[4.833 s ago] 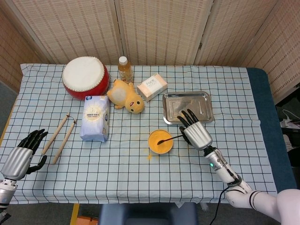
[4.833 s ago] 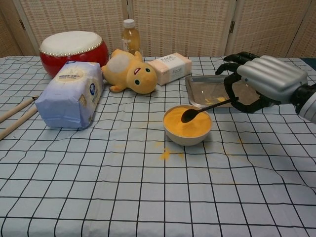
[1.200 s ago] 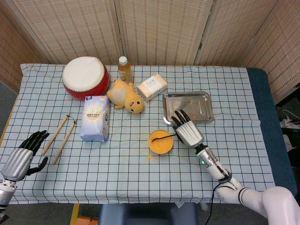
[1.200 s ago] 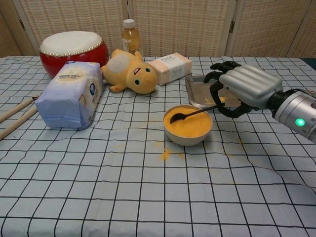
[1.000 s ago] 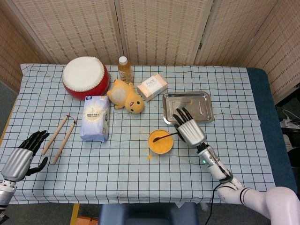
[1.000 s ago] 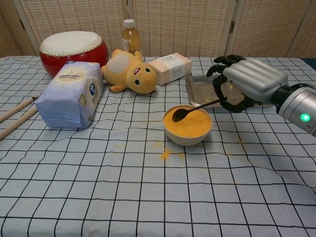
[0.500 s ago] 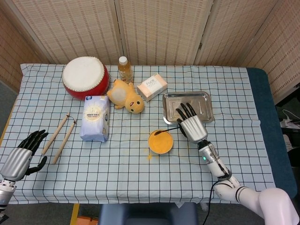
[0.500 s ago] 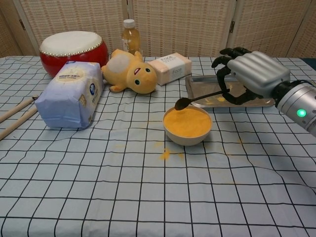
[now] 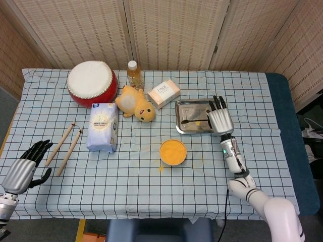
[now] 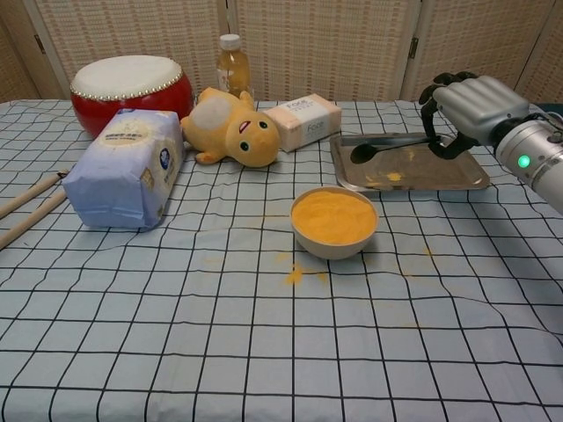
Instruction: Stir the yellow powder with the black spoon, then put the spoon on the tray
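Note:
A bowl of yellow powder point(image 9: 173, 152) point(image 10: 334, 220) sits mid-table with some powder spilled in front of it. My right hand point(image 9: 219, 120) point(image 10: 471, 110) holds the black spoon point(image 9: 195, 120) point(image 10: 393, 147) by its handle over the metal tray point(image 9: 185, 127) point(image 10: 410, 183), the spoon's bowl pointing left just above the tray floor. Yellow specks lie on the tray. My left hand point(image 9: 25, 166) hovers over the table's near left edge, holding nothing, fingers apart; the chest view does not show it.
A red drum point(image 9: 91, 83), a bottle point(image 9: 133, 73), a yellow plush toy point(image 9: 136, 103), a white box point(image 9: 163, 93) and a flour bag point(image 9: 102, 127) stand left of the tray. Two wooden drumsticks point(image 9: 64, 146) lie near my left hand.
My right hand lifted the spoon out of the bowl and carried it back and to the right, over the tray. The left hand stayed still.

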`<control>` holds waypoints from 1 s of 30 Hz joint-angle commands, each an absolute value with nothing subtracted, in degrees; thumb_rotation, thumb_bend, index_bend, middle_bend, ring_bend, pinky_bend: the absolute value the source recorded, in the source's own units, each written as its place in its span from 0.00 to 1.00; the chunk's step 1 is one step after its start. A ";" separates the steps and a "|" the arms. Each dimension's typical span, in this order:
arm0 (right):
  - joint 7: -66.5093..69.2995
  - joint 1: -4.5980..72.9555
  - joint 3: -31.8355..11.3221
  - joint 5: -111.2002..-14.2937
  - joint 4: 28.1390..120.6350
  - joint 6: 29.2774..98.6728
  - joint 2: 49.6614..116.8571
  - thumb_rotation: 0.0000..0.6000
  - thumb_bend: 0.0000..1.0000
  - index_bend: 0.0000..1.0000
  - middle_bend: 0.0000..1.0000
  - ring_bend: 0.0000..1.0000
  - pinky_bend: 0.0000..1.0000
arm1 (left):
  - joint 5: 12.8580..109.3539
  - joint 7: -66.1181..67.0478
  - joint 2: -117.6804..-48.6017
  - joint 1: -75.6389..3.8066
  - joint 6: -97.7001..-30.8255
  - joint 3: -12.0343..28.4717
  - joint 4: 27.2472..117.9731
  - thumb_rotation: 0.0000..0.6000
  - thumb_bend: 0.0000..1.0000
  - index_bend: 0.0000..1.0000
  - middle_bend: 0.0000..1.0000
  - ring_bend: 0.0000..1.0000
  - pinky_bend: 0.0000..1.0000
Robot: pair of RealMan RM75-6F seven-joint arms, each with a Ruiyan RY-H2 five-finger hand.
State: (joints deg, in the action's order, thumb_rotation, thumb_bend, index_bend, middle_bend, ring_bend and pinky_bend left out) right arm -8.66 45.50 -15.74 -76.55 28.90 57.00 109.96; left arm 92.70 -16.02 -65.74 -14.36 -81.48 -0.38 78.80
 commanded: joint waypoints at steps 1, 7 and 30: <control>-5.78 48.07 -17.55 -73.86 22.67 52.30 113.03 1.00 0.48 0.82 0.19 0.00 0.08 | 92.53 -16.08 -65.79 -14.41 -81.28 -0.34 78.71 1.00 0.45 0.00 0.00 0.00 0.19; -3.07 48.80 -17.21 -73.62 19.13 50.01 114.28 1.00 0.48 0.61 0.19 0.00 0.08 | 92.33 -16.23 -65.82 -14.55 -80.88 -0.31 78.59 1.00 0.45 0.00 0.00 0.00 0.19; -26.42 22.98 -10.20 -72.47 77.94 77.27 84.64 1.00 0.38 0.00 0.00 0.00 0.00 | 90.18 -15.51 -65.73 -14.39 -79.98 0.42 78.62 1.00 0.45 0.00 0.00 0.00 0.19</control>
State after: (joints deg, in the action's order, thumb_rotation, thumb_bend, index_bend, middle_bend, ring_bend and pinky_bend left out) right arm -14.81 34.99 -14.94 -72.74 54.45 65.06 97.62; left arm 90.55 -15.55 -65.77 -14.39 -80.28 0.26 78.63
